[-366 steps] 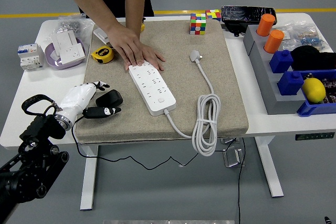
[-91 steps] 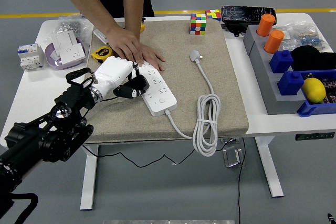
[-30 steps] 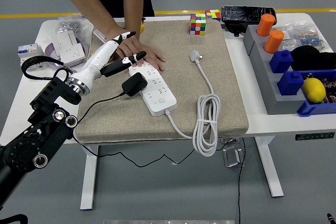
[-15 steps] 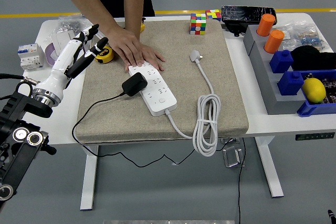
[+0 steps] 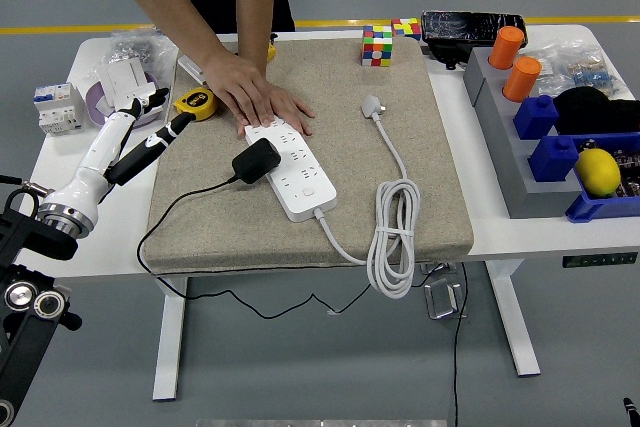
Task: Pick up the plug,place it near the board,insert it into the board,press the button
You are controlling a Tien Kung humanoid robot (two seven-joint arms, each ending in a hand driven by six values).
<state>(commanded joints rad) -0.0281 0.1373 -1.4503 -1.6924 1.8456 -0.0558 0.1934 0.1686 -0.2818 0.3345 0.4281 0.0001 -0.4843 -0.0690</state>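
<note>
A black plug (image 5: 255,160) sits in the left side of the white power strip (image 5: 290,167) on the beige mat (image 5: 410,127), its thin black cord trailing off the front-left edge. A person's hand (image 5: 258,99) lies flat on the strip's far end. My left hand (image 5: 140,133), white with black fingertips, hangs open over the mat's left edge, well left of the plug and holding nothing. The strip's button (image 5: 308,190) is near its front end. The right arm is out of view.
The strip's own white cable (image 5: 393,237) is coiled at the mat's front right, its white plug (image 5: 373,106) further back. A yellow tape measure (image 5: 197,102), a bowl of sockets (image 5: 125,97), colour cubes (image 5: 378,45) and grey and blue bins (image 5: 560,137) surround the mat.
My left hand, which had carried the plug to the strip and let go of it, has drawn back left and up. The plug stays in the strip and the person's hand has not moved.
</note>
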